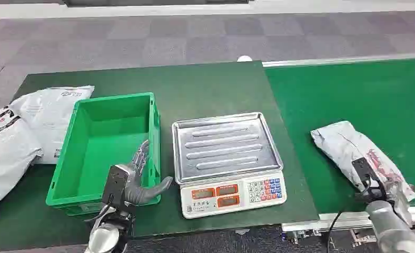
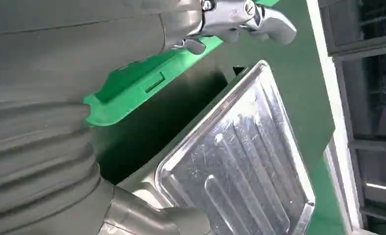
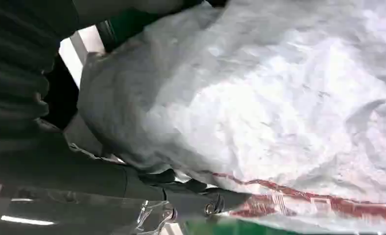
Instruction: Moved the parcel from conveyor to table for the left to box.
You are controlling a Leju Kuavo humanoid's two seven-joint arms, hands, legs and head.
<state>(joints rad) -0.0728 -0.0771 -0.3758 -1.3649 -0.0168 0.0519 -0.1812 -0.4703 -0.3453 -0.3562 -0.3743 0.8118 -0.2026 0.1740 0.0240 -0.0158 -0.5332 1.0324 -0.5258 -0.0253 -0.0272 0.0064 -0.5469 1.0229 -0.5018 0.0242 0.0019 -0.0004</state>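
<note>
Right robot hand [image 1: 378, 185] gripping parcel [image 1: 353, 147] on conveyor [image 1: 353, 95]; left robot hand [image 1: 134, 179] open, empty

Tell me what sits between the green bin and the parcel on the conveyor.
In the head view, the scale with its bare steel tray stands between the green bin and the parcel, then a strip of dark table.

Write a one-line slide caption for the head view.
Right robot hand at the grey parcel on the conveyor; left robot hand open beside the green crate and scale.
</note>
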